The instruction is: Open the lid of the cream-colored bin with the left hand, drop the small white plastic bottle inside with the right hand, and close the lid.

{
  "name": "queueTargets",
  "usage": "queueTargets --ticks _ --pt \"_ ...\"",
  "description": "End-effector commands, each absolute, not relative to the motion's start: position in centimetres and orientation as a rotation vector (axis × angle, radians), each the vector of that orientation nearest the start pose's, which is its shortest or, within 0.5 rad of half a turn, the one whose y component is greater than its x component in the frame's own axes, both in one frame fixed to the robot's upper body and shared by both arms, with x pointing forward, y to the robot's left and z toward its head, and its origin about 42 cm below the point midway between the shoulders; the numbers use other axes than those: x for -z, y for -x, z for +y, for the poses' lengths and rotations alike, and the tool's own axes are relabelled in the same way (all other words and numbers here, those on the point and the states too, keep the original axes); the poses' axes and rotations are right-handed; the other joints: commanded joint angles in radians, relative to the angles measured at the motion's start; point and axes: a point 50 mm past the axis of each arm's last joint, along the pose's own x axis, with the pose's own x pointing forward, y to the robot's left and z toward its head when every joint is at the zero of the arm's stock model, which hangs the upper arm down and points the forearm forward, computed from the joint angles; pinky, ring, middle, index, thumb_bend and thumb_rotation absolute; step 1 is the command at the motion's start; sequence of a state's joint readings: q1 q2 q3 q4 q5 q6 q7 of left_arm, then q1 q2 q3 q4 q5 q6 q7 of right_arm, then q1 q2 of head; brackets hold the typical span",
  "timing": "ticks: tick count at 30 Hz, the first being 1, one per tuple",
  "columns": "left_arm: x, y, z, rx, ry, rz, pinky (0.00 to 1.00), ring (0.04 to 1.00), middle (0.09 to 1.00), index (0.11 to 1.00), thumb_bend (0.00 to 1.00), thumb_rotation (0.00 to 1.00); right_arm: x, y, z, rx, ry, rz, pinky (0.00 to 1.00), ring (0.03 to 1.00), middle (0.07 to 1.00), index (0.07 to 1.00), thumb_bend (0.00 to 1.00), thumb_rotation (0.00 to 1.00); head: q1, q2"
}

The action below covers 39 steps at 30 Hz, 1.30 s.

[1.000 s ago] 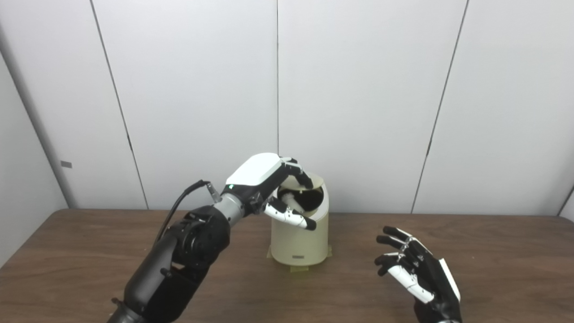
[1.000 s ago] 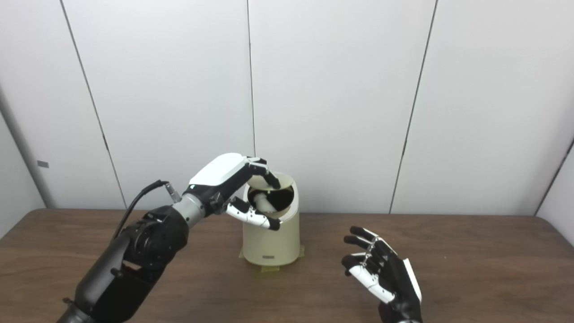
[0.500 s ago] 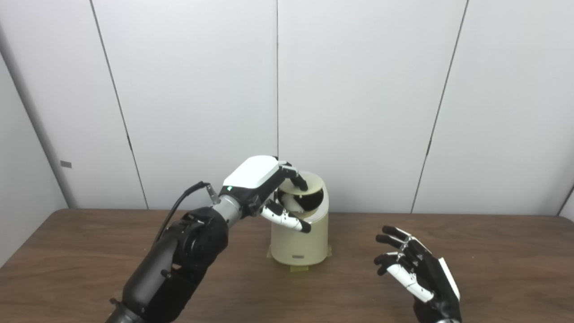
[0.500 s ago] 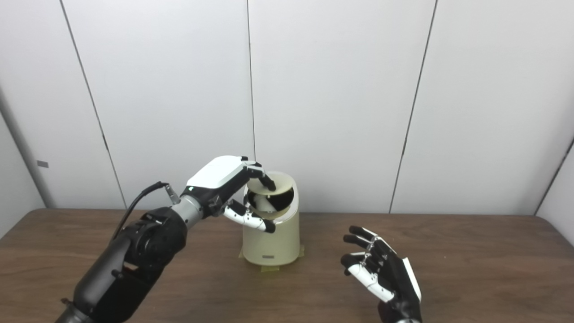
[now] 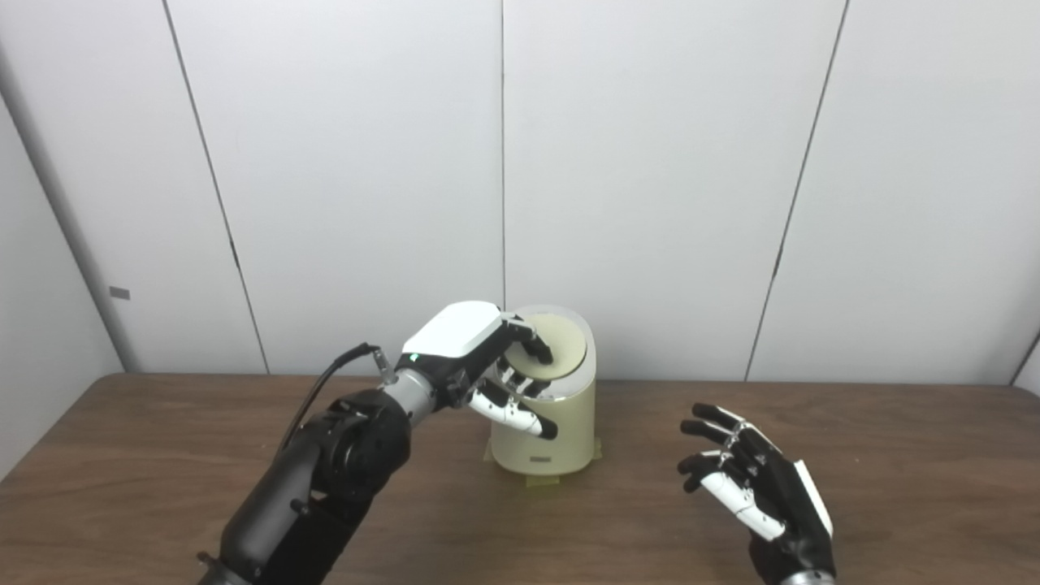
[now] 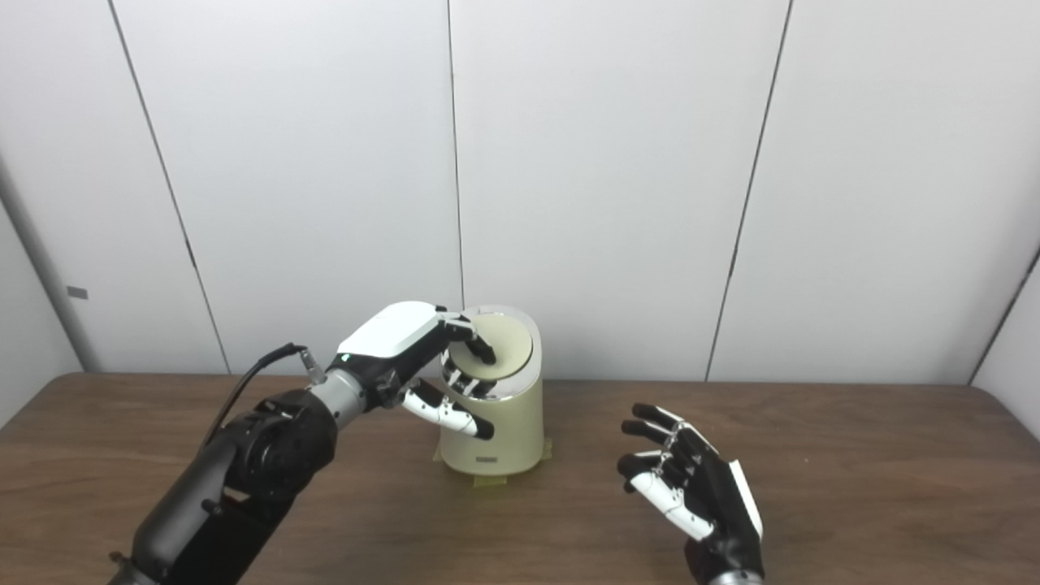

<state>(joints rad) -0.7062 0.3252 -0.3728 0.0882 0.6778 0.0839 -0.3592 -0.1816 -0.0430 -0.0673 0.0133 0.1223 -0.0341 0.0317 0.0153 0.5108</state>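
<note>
Now the left hand (image 5: 487,357) rests on the front-left edge of the lid (image 5: 552,345), fingertips curled onto its cream disc and thumb pointing out below the rim, in front of the bin's wall. It presses the lid and grips nothing. The lid lies nearly flat in the top of the cream-colored bin (image 5: 544,426), which stands at mid-table against the back wall, directly beyond this hand. No dark opening shows, so the lid looks closed or almost closed. The small white plastic bottle is not in view; judging by that, it is probably inside. The right hand (image 5: 756,487) hovers over the wooden table (image 5: 910,463), well apart to the bin's right, palm turned toward the bin, fingers spread, empty. The left hand is far nearer for the last seating press.
</note>
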Motion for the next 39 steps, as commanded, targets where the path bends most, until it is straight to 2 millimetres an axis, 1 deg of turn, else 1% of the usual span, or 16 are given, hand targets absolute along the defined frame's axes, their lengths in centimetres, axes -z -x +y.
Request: queueTargets --ticks 1,9,15,17,21,25,27,30,31,32,33,34,35,36,37,39 --pt "-30.5 -44.6 15.6 0.456 -1.24 -0.482 0.97 0.903 0.736 0.688 0.97 0.41 -17.2 -34.7 -22.4 -0.024 -0.086 -0.289 0.38 0.503 0.686 0.717 0.64 0.4 -0.001 0.003" --pt "-28.6 -43.8 14.8 0.503 -1.287 -0.469 0.99 0.899 0.744 0.696 0.98 0.39 -17.4 -34.6 -22.3 -0.021 -0.079 -0.299 0.37 0.495 0.68 0.712 0.65 0.42 -0.006 0.011" --pt "-26.7 -43.3 13.8 0.53 -1.434 -0.466 1.0 0.911 0.749 0.715 0.97 0.42 -17.4 -34.6 -22.5 -0.03 -0.07 -0.315 0.38 0.502 0.679 0.716 0.62 0.42 -0.007 0.015" --pt "-26.1 -43.2 13.5 0.544 -1.481 -0.45 1.0 0.931 0.769 0.739 0.97 0.4 -17.5 -34.5 -22.5 -0.029 -0.067 -0.315 0.38 0.5 0.677 0.714 0.62 0.42 -0.007 0.015" --pt "-25.6 -43.1 13.3 0.552 -1.535 -0.421 1.0 0.95 0.785 0.755 0.96 0.41 -17.5 -34.5 -22.6 -0.025 -0.072 -0.313 0.38 0.502 0.679 0.717 0.63 0.42 -0.009 0.017" --pt "-26.2 -42.7 13.8 0.517 -1.516 -0.439 1.0 0.948 0.78 0.755 0.95 0.41 -17.4 -34.5 -22.7 -0.027 -0.068 -0.312 0.38 0.502 0.679 0.716 0.63 0.42 -0.009 0.015" --pt "-27.0 -42.3 14.3 0.468 -1.462 -0.47 1.0 0.944 0.774 0.752 0.94 0.4 -17.4 -34.5 -22.7 -0.026 -0.066 -0.311 0.38 0.502 0.682 0.717 0.63 0.43 -0.008 0.014" --pt "-28.5 -41.2 15.5 0.356 -1.269 -0.561 0.99 0.922 0.764 0.741 0.87 0.36 -17.5 -34.4 -22.7 -0.027 -0.066 -0.318 0.38 0.503 0.685 0.723 0.63 0.42 -0.007 0.013" --pt "-28.8 -40.8 16.1 0.316 -1.186 -0.583 0.97 0.914 0.767 0.743 0.85 0.35 -17.5 -34.4 -22.7 -0.025 -0.072 -0.318 0.38 0.505 0.685 0.723 0.62 0.42 -0.008 0.012" --pt "-28.9 -40.4 16.6 0.282 -1.09 -0.593 0.91 0.897 0.775 0.752 0.82 0.33 -17.5 -34.4 -22.7 -0.023 -0.076 -0.318 0.38 0.505 0.684 0.721 0.63 0.41 -0.008 0.011" --pt "-28.9 -40.0 17.2 0.253 -0.957 -0.597 0.85 0.875 0.781 0.754 0.81 0.31 -17.5 -34.5 -22.8 -0.021 -0.079 -0.318 0.38 0.505 0.684 0.72 0.63 0.41 -0.008 0.011" --pt "-28.8 -39.6 17.7 0.231 -0.842 -0.598 0.77 0.838 0.786 0.754 0.79 0.29 -17.4 -34.5 -22.8 -0.018 -0.079 -0.318 0.38 0.507 0.686 0.72 0.63 0.4 -0.01 0.011" --pt "-28.6 -39.2 18.3 0.206 -0.715 -0.581 0.7 0.808 0.792 0.758 0.77 0.29 -17.4 -34.5 -22.9 -0.015 -0.08 -0.317 0.38 0.509 0.687 0.721 0.63 0.39 -0.01 0.011" --pt "-28.2 -38.6 18.9 0.19 -0.574 -0.556 0.7 0.808 0.798 0.763 0.77 0.31 -17.4 -34.5 -22.9 -0.009 -0.084 -0.315 0.38 0.511 0.686 0.719 0.62 0.37 -0.011 0.012" --pt "-27.7 -38.1 19.4 0.175 -0.462 -0.53 0.72 0.813 0.803 0.769 0.76 0.3 -17.4 -34.6 -23.0 -0.002 -0.089 -0.314 0.38 0.516 0.684 0.715 0.63 0.34 -0.01 0.012" --pt "-26.4 -37.0 20.6 0.133 -0.325 -0.485 0.71 0.812 0.811 0.795 0.76 0.31 -17.4 -34.6 -23.1 0.005 -0.073 -0.317 0.4 0.549 0.69 0.719 0.65 0.29 -0.009 0.012"
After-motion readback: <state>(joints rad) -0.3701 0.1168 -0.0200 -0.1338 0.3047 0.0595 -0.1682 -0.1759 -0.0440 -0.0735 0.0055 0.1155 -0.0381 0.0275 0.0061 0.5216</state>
